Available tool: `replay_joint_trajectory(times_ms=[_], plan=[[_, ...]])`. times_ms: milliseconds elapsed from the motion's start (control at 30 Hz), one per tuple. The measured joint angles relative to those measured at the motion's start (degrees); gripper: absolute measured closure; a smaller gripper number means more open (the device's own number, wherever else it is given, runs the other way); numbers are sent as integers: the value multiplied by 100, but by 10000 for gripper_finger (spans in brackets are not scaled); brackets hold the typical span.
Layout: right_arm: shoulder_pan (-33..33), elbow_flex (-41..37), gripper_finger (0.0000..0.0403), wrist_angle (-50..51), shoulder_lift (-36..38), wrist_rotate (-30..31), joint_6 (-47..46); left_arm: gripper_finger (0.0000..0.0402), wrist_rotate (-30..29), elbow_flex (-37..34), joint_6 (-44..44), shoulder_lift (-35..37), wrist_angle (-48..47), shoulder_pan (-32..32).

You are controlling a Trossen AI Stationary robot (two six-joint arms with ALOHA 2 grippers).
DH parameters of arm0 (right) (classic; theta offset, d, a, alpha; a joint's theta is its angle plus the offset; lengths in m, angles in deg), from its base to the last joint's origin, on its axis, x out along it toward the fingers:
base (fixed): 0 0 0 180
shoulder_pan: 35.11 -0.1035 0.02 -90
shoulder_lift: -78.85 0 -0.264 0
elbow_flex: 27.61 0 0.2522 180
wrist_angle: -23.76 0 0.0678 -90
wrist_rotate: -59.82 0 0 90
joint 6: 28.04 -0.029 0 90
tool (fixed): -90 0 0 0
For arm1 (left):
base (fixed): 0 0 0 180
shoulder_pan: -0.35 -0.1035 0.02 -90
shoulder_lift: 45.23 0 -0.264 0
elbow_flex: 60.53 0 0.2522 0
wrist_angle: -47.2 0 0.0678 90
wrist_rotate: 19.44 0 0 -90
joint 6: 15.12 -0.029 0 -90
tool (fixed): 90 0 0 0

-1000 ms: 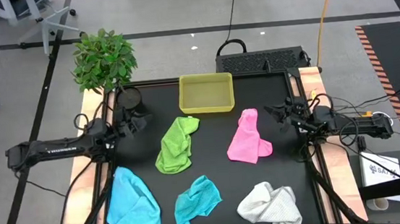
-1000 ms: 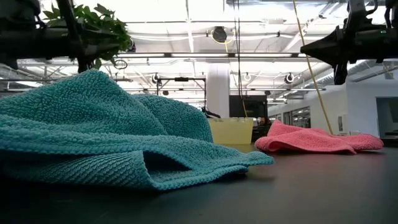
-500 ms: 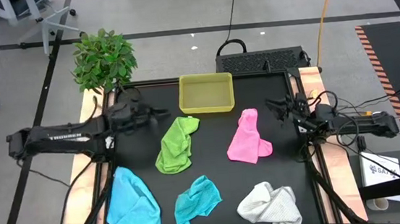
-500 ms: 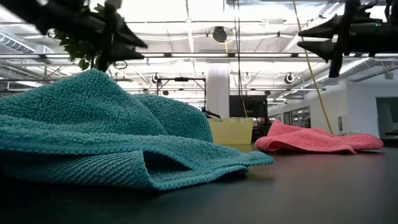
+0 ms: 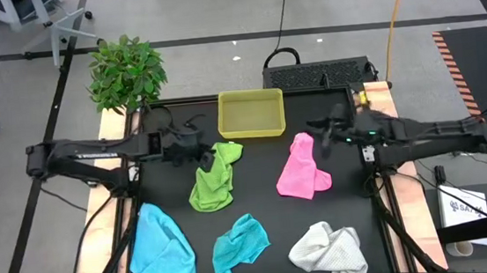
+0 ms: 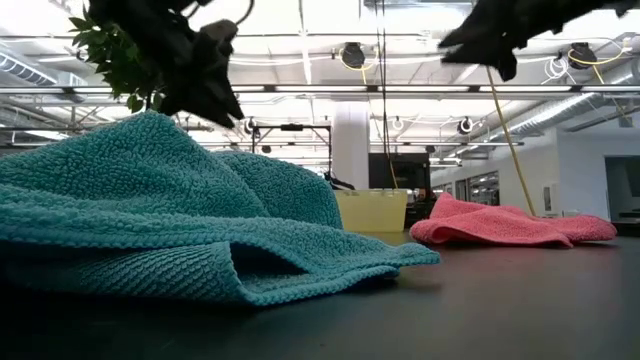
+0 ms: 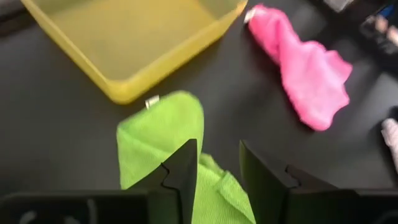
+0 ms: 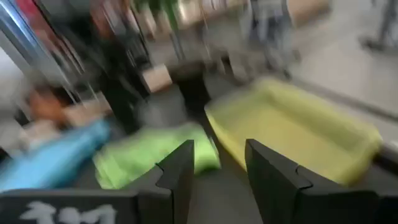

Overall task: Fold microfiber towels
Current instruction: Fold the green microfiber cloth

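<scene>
black tabletop w/ five crumpled microfiber towels. lime green towel lies near centre, just below the rigid yellow-green plastic tray; pink towel to its right, well apart. light blue towel at front left, teal towel front centre (fills most of the low view), white towel front right.

left pincer sits over the top edge of the lime green towel, fingers apart w/ green cloth showing in the gap btw them; nothing clamped, contact w/ cloth can't be told. right pincer is beside the upper end of the pink towel, raised off the tabletop in the low view, fingers apart, empty.

leafy green potted plant at back left corner.
</scene>
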Motion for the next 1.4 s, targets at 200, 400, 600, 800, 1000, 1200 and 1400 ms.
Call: replay_joint_trajectory(times_ms=[200,400,600,800,1000,1200,1400], plan=[[0,769,266,899,-891,17,114,249,-92,0,670,-628,5,187],[0,813,266,878,-1131,159,149,248,-32,-2,1173,-1168,-1,370],[2,813,266,940,-1108,159,138,247,496,-4,1244,-1253,-74,687],[2,813,266,913,-1066,159,149,247,528,-4,1381,-1259,-158,810],[2,813,266,917,-1068,157,151,247,509,-3,1396,-1462,-99,800],[2,813,266,913,-1070,153,179,247,489,6,1496,-1729,265,732],[0,813,266,904,-1056,151,179,247,701,-20,1526,-1974,647,653]])
